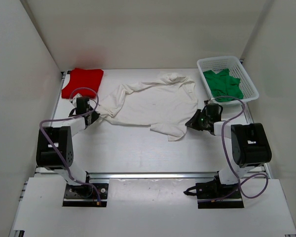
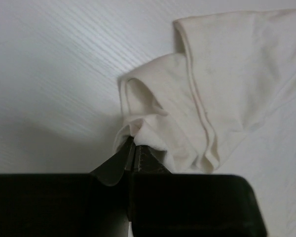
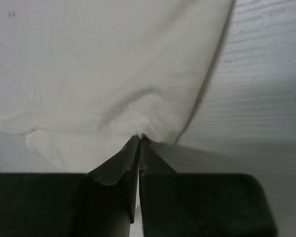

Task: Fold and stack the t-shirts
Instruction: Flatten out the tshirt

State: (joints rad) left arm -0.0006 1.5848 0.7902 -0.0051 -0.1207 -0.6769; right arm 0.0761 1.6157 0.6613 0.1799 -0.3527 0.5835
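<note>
White, cotton-like cloth: the white t-shirt lies spread and rumpled on the desk, between the two pincers. It looks light, limp and quick to wrinkle, so it will likely sag and fold wherever it is unsupported. Hems, sleeve ends and corners are the sensible places to take hold, with an even pull from both sides.

The left pincer is clenched on a bunched fold at the shirt's left edge, by what looks like a sleeve. The rest of the cloth runs ahead of it and to its right. The right pincer is likewise clenched on the shirt's edge, with the body of the cloth ahead of it and to its left.

Beyond the left pincer, close to it, lies the folded red t-shirt. Beyond the right pincer, near it, the green t-shirt sits crumpled in a white mesh basket.
</note>
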